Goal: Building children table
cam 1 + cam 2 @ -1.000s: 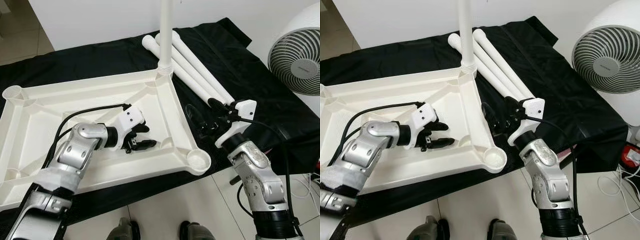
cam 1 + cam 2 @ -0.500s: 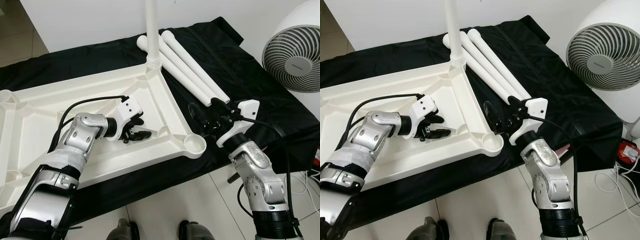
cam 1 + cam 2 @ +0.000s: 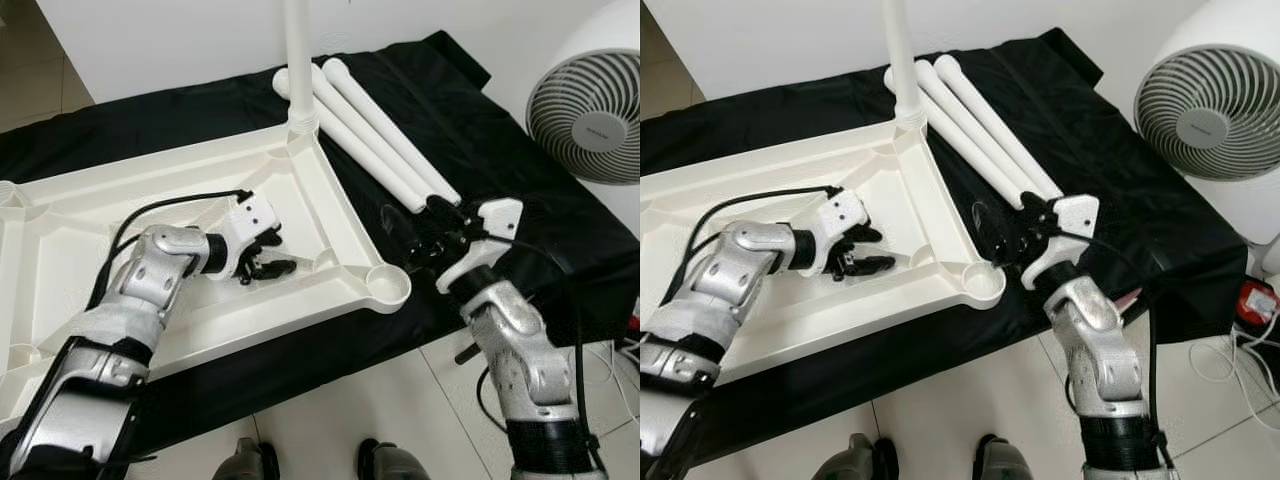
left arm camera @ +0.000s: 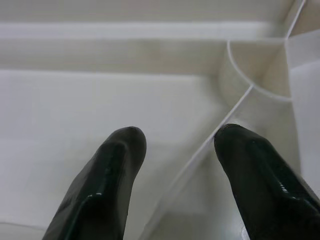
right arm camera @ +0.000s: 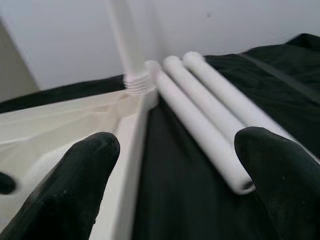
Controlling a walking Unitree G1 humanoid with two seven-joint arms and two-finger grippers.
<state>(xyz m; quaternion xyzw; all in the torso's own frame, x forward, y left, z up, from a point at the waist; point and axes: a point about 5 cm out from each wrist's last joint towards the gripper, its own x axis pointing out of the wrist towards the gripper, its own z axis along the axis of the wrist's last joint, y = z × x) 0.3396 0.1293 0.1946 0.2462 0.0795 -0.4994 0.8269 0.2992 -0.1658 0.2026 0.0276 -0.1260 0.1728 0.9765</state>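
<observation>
Right tool (image 3: 412, 238) edged away from the tabletop (image 3: 340, 225) rim, fingers apart.

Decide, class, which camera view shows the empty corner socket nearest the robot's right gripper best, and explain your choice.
The left eye view: the corner socket shows whole, its round rim open beside the right gripper. The right eye view shows it as clearly. The left wrist view shows a curved socket wall beyond the left gripper, though which corner's I cannot tell.

Home room — tiled floor (image 3: 330, 420), white fan (image 3: 590, 110), plain wall (image 3: 180, 40)
</observation>
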